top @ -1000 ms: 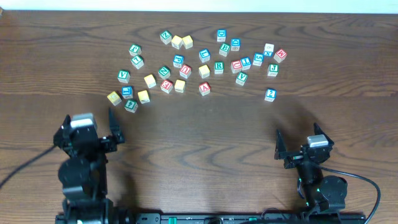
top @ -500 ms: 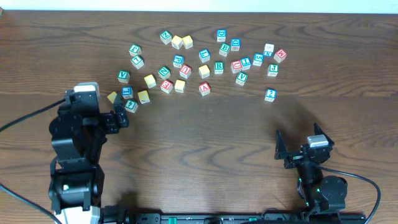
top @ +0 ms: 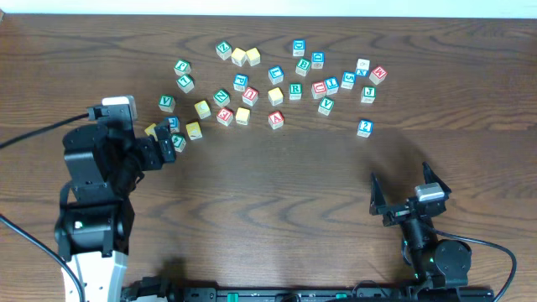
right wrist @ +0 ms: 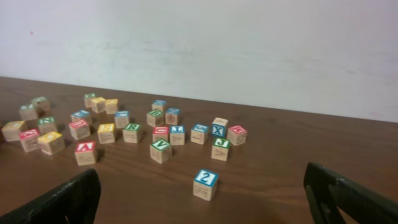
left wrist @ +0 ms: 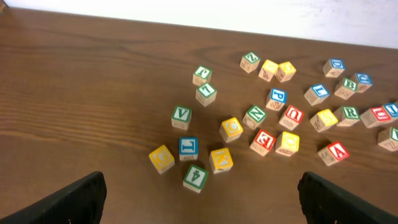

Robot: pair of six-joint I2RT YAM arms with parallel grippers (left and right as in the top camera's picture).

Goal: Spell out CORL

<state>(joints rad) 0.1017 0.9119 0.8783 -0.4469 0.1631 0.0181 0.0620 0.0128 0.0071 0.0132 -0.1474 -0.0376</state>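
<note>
Several lettered wooden blocks lie scattered across the far half of the table. Among them are a green R block (top: 295, 90) (left wrist: 351, 114) and a blue L block (left wrist: 188, 147). My left gripper (top: 165, 143) is open and empty. It hovers over the left end of the scatter, above a green 4 block (left wrist: 195, 177) and two yellow blocks (left wrist: 162, 158). My right gripper (top: 403, 189) is open and empty near the front right. It is well short of the blocks, and a blue 2 block (right wrist: 206, 180) is nearest to it.
The dark wooden table (top: 285, 193) runs to a white wall (right wrist: 249, 50) at the back. Both arm bases stand at the front edge. The left arm's cable (top: 33, 138) trails off to the left.
My left arm has moved a little farther forward near the left end of the block scatter, still open. The right arm has barely moved. No block has shifted.
</note>
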